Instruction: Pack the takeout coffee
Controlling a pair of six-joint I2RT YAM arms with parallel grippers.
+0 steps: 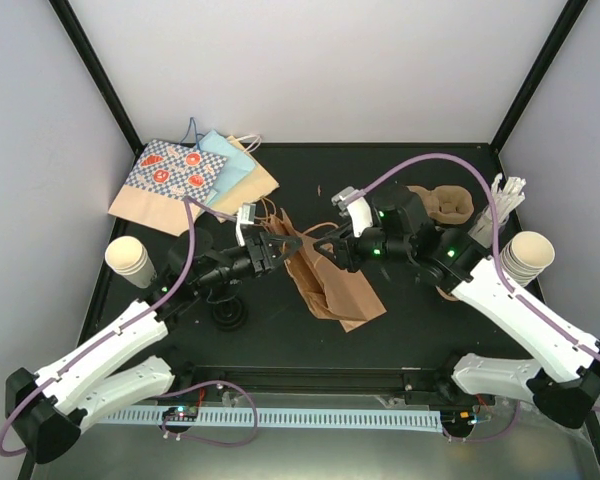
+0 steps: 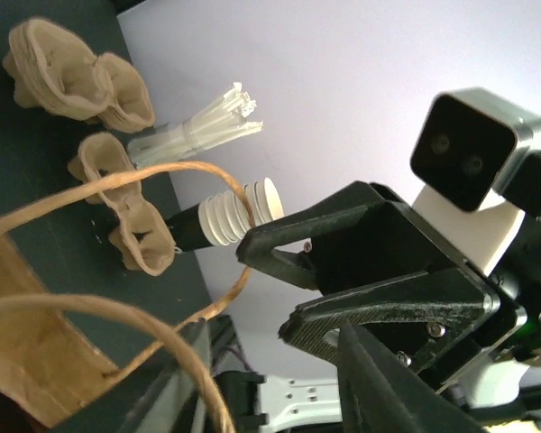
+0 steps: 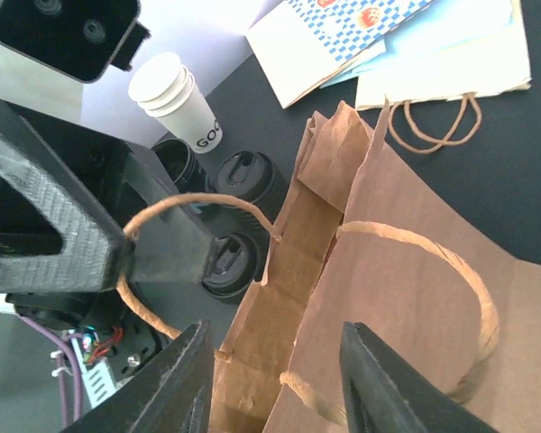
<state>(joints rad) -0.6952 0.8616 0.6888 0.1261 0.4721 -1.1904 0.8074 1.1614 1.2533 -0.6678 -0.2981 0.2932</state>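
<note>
Brown paper bag (image 1: 340, 290): stands upright mid-table, mouth between my left gripper (image 1: 271, 250) and right gripper (image 1: 332, 250). Both jaws are spread, twine handles (image 3: 482, 302) running loose between the fingers, nothing pinched. Cup stack (image 1: 130, 260) and lids (image 3: 248, 176): left of the bag. Carriers (image 1: 448, 205): far right, unpacked. Hazard: a handle snags on a finger when I withdraw, dragging the bag or collapsing its mouth.
</note>
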